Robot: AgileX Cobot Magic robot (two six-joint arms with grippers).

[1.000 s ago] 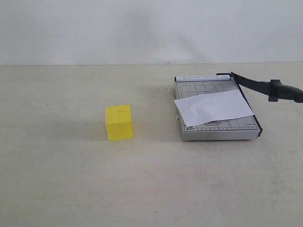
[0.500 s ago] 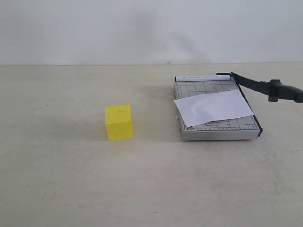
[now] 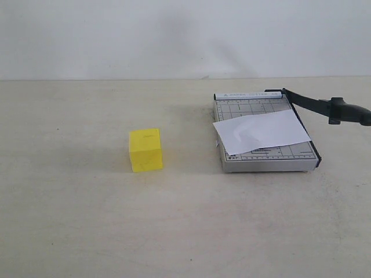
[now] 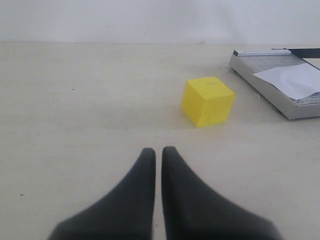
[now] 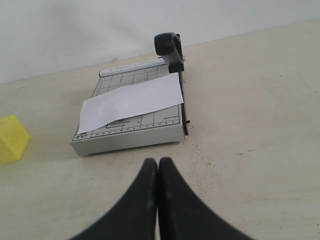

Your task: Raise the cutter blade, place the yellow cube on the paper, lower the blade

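No text is legible; the cutter base [image 3: 249, 107] seems to carry small print along its far strip, too blurred.

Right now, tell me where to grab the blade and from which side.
Take the blade by its thick rounded handle, with the right hand coming from above. That end juts clear of the base with open room around it, and the rest is slim.

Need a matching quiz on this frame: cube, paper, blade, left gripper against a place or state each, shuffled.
1 cube
2 paper
3 blade
4 left gripper

A lying across the cutter base
B shut, holding nothing
C on the table, apart from the cutter base
D black, handle sticking out past the cutter base

Pairs: 1-C, 2-A, 3-D, 4-B
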